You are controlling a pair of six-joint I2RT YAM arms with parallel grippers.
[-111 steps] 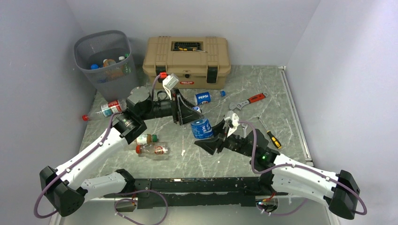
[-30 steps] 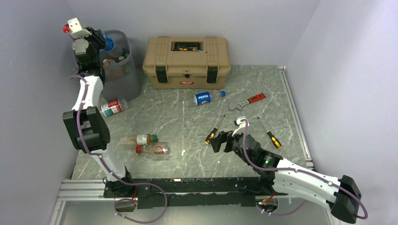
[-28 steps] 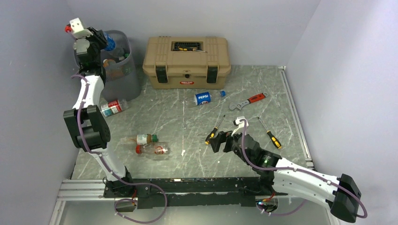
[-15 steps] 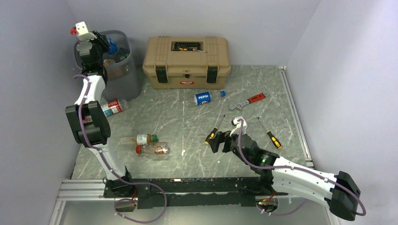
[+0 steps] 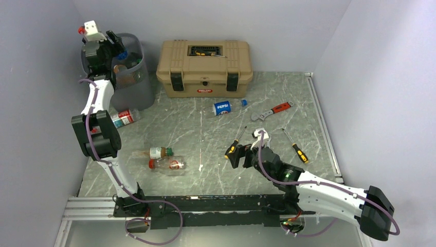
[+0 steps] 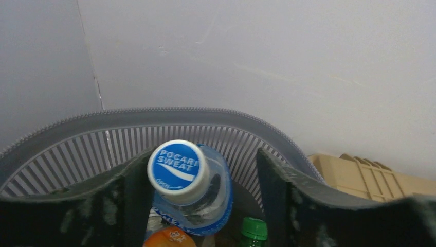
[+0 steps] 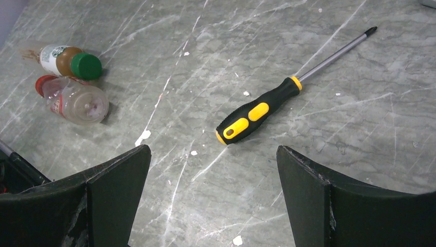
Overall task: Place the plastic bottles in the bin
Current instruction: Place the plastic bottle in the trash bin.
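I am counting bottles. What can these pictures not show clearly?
Inside the bin: top view, left gripper covers part; left wrist view, its fingers hide most around the Pocari Sweat bottle.
Red-white labelled bottle beside the bin: top view, left arm hides its cap end.
Toolbox label: top view, too small.

The white-capped bottle (image 6: 195, 193) is near the bottom edge (likewise an orange cap (image 6: 169, 237), a green cap (image 6: 253, 230)).

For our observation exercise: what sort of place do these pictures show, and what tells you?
Probably a robot test cell: two robot arms bolted to a walled-in table, with plastic bottles, a mesh bin and a toolbox laid out.
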